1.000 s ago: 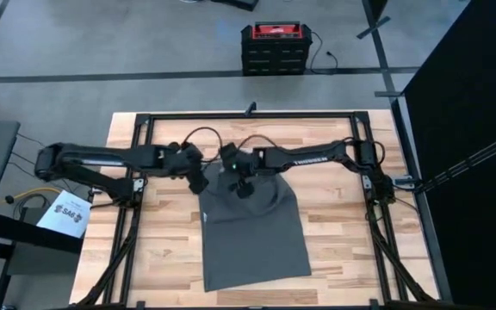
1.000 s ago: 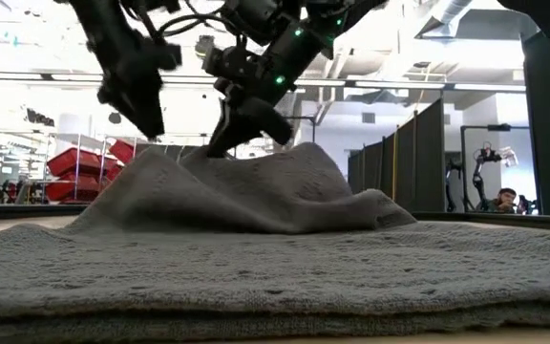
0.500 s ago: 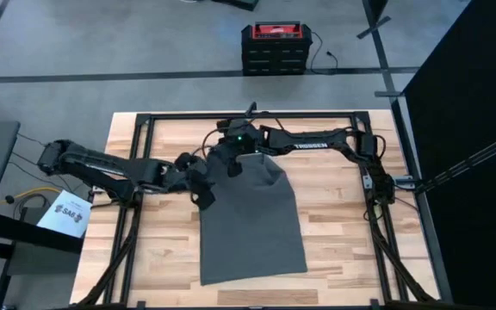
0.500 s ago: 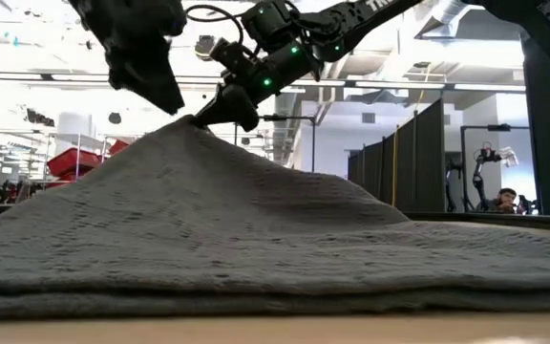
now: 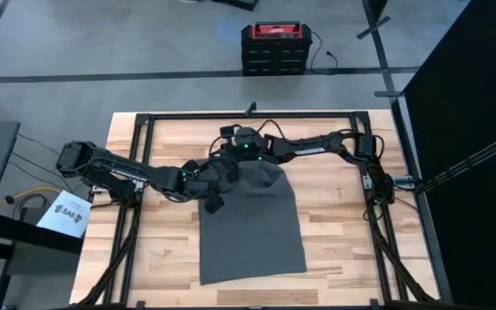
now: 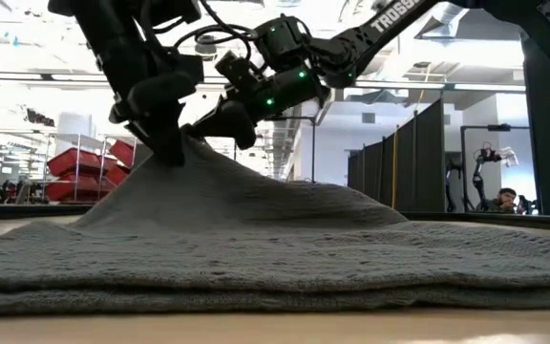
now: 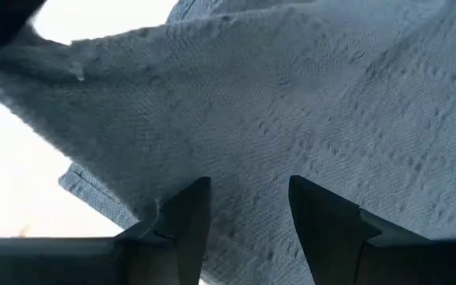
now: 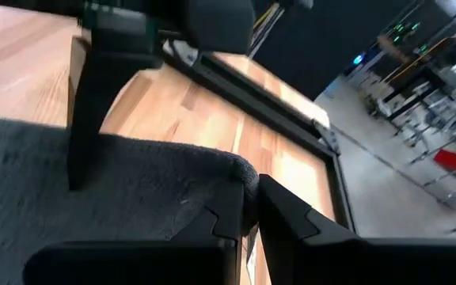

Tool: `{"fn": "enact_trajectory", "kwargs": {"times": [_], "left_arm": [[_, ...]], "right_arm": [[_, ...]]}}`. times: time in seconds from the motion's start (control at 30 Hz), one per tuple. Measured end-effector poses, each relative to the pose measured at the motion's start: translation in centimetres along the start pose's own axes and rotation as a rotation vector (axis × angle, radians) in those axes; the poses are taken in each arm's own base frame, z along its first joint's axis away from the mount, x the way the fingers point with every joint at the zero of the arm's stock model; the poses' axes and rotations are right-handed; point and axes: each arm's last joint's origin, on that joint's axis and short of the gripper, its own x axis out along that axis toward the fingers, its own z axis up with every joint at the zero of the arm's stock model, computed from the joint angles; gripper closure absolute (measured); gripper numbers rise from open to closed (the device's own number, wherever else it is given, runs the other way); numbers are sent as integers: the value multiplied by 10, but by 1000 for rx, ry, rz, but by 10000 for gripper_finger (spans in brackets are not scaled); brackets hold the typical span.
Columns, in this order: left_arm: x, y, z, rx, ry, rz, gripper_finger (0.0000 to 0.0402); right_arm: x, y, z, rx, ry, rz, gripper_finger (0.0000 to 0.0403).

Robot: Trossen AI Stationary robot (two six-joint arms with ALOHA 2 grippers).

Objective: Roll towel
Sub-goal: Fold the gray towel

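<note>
A pale wooden table [image 5: 334,232] with a black frame stands on a grey workshop floor, with a red and black case [image 5: 274,47] on the floor beyond its far edge and shelving and partitions in the room behind. At the far middle of the table the right gripper [image 5: 232,164] is clamped on the far edge of the towel [image 5: 252,228]; its own wrist view shows the two fingers [image 8: 279,214] pressed together with the cloth's hem pinched between them. Just beside it, the left gripper [image 5: 212,191] hovers at the towel's far left corner with its jaws apart, cloth filling the gap but not visibly gripped. The dark grey towel lies lengthwise down the table's centre, flat near the front and lifted into a soft tent at the far end where the right gripper holds it. It looks light and limp, with a woven, grippy texture, so it will likely sag and fold rather than hold a shape; the far edge or corners seem the sensible places to pinch. The right arm bears white lettering, partly readable as "TROSS". A white paper [image 5: 69,212] at the table's left carries dark print, perhaps "SA6", too small to be sure.
</note>
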Motion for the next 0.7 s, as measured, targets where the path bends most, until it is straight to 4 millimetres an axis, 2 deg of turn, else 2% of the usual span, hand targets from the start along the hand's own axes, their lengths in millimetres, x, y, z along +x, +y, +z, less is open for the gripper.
{"fn": "enact_trajectory", "kwargs": {"times": [0.17, 0.33, 0.5, 0.7], "left_arm": [[0, -1, 1, -21, -11, -12, 244], [7, 1, -10, -64, 18, -4, 244], [24, 7, -30, -107, 23, 3, 244], [33, 9, -39, -111, 1, -24, 244]], "right_arm": [[22, 18, -22, -6, 47, 4, 385], [25, 16, -20, -16, 42, -28, 381], [27, 17, -22, -17, 43, -24, 380], [48, 26, -38, -20, 24, -35, 383]]}}
